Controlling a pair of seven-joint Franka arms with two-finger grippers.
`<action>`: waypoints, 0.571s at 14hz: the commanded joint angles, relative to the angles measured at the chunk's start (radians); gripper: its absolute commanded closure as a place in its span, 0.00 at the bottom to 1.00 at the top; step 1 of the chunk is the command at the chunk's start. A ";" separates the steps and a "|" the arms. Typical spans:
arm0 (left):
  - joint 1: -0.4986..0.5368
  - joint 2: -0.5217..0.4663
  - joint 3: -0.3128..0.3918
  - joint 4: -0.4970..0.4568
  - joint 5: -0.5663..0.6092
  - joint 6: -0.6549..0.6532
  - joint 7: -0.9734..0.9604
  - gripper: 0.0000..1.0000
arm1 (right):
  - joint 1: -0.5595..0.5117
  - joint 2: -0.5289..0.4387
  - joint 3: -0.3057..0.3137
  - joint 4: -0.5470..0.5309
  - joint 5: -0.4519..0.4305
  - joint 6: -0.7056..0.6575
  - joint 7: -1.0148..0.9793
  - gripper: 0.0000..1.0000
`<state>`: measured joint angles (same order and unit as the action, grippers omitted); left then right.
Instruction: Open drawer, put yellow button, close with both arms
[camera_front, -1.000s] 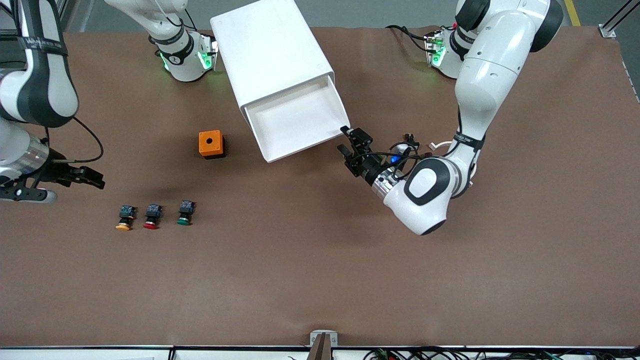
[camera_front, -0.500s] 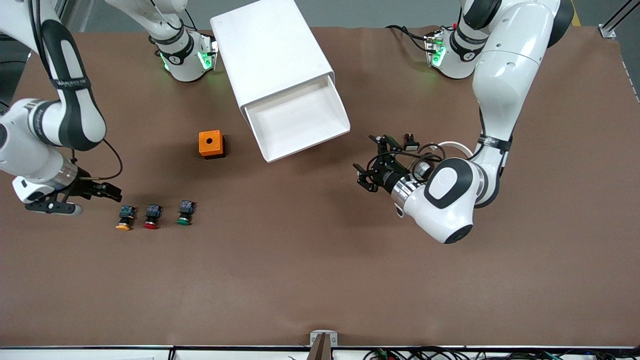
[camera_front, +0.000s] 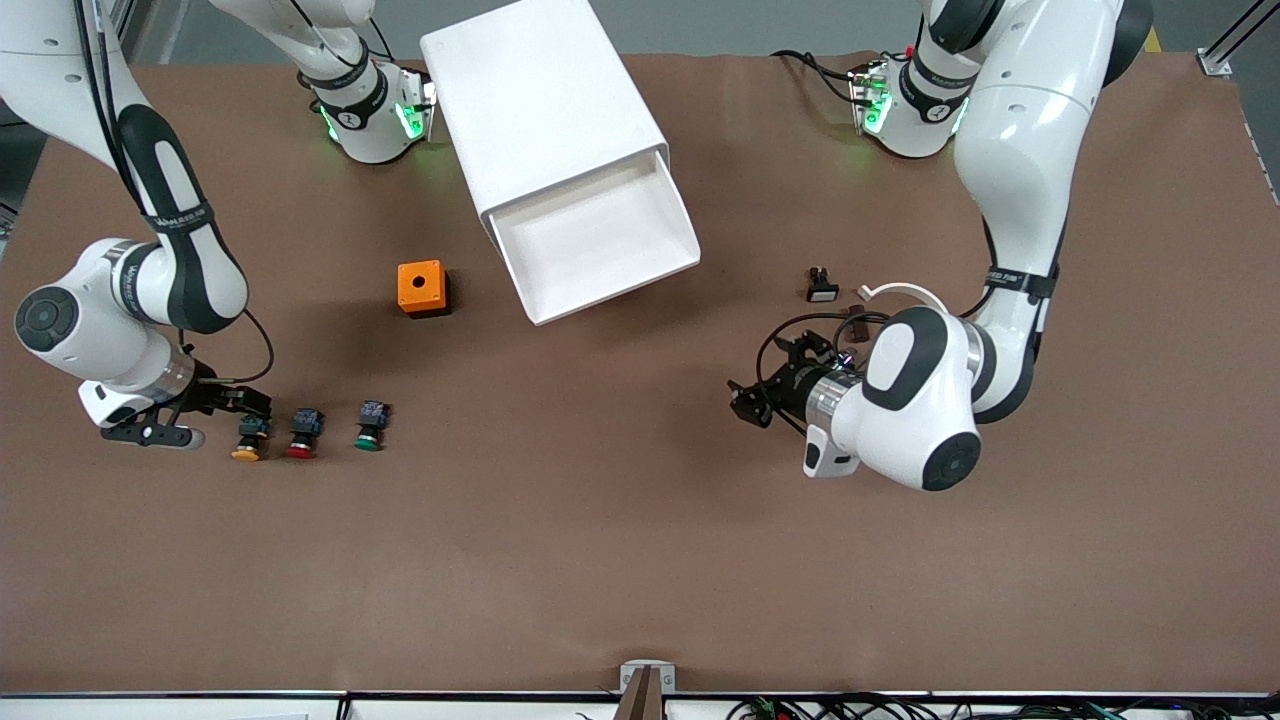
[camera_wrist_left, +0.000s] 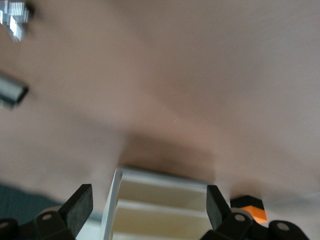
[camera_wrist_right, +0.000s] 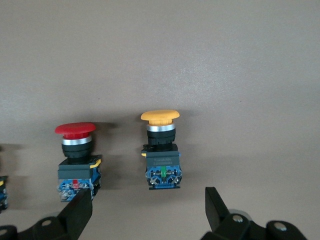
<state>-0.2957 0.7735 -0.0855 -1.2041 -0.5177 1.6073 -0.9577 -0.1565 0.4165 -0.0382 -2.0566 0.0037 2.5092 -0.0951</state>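
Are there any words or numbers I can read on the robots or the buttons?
Black band on the right arm: white lettering, too small to read.
Black band on the left arm: white lettering, too small to read.
Rear block of the yellow button: tiny markings, not readable.
The drawer and orange box: no text.

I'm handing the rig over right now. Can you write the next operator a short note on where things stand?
Right gripper: open, at the yellow button, not gripping it.
Left gripper: open, empty, over bare table toward the left arm's end, clear of the drawer.
Drawer: pulled open, nothing in it.
Yellow button: on the table beside the red button, end of the row.
Done: drawer opened.
Left: grasp the yellow button, put it in the drawer, close with both arms.
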 joint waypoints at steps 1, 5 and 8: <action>-0.019 -0.057 0.006 -0.014 0.120 0.075 0.095 0.00 | -0.023 0.033 0.012 0.023 -0.010 0.013 -0.009 0.00; -0.053 -0.085 0.007 -0.018 0.310 0.152 0.105 0.00 | -0.031 0.117 0.012 0.021 -0.010 0.124 -0.011 0.00; -0.075 -0.086 0.007 -0.018 0.375 0.207 0.111 0.00 | -0.029 0.120 0.012 0.021 -0.010 0.132 -0.009 0.00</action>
<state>-0.3539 0.7064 -0.0860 -1.2034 -0.1853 1.7823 -0.8660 -0.1684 0.5339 -0.0382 -2.0513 0.0037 2.6447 -0.0953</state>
